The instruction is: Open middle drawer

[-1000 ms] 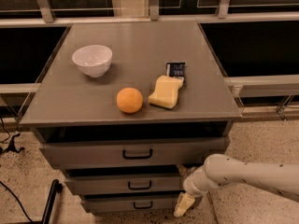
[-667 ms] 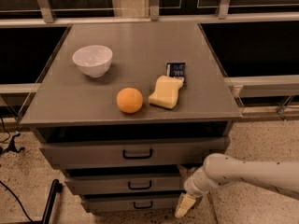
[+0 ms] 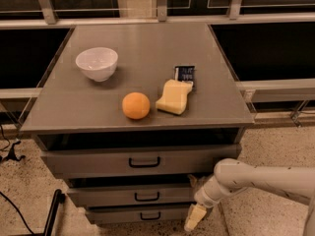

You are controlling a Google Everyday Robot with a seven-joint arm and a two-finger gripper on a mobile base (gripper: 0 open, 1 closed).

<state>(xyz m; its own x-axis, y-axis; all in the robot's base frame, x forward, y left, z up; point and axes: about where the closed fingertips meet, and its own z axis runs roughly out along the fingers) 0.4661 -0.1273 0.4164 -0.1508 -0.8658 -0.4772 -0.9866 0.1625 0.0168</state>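
Camera view shows the middle drawer (image 3: 108, 196) low in the centre of the frame, second of three grey fronts in the cabinet. It appears closed, with a dark gap above it. Its small black bar handle (image 3: 146, 196) sits at the middle of the front and is the only sensible place to take hold. The front is flat and smooth and gives no other purchase.

The drawer is probably rigid and not fragile. It should slide straight out towards the camera, with some resistance from its runners. The handle is thin and stands only slightly off the front, so a hook or pinch could slip off unless it is seated squarely.

Above it is the top drawer (image 3: 88, 162), wider and with a longer handle. Below it is the bottom drawer (image 3: 113, 215), the narrowest.

The gripper (image 3: 195, 218) hangs in the lower middle-right of the frame, pointing down and to the left. It is just beside the right end of the bottom drawer, below the middle drawer's handle and well to its right, and it touches neither handle. It is fully open. The white arm (image 3: 256, 178) comes in from the right edge and bends down at the wrist.

On the cabinet top (image 3: 147, 48) are a bowl (image 3: 97, 63), an orange (image 3: 136, 105), a yellow sponge (image 3: 173, 96) and a dark packet (image 3: 185, 73).
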